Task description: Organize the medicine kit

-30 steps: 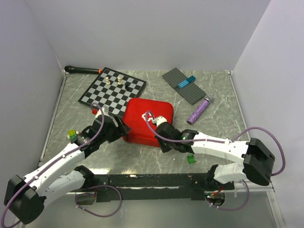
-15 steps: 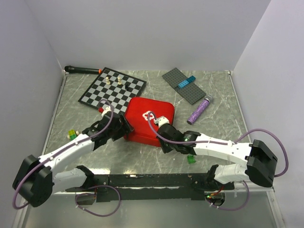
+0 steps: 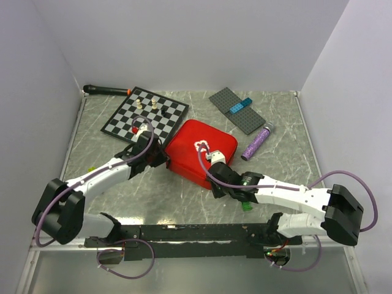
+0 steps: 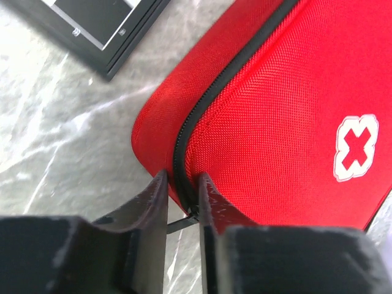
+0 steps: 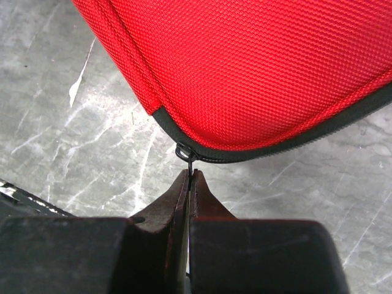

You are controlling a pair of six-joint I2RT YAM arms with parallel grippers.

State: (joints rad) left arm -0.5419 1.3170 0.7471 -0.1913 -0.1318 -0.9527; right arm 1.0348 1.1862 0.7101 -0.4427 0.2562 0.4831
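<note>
Shows medicine kit [image 3: 202, 153] zipped, mid-table, one corner just beside chessboard [image 3: 147, 116]. Nips its corner zip seam in narrowed left gripper [image 4: 184, 202]; clamps zip pull [image 5: 185, 154] in fully closed right gripper [image 5: 190, 177]. Sets purple tube [image 3: 257, 142] and grey baseplate [image 3: 236, 110] apart beyond; masks near edge behind right arm.

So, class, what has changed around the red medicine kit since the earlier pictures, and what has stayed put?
The medicine kit has turned, sitting cornerwise and slightly further right. The left gripper has moved in to its left corner, jaws narrowed about the zip; whether it grips is unclear. The right gripper stays shut on the zip pull. Chessboard, purple tube and grey plate are unmoved.
</note>
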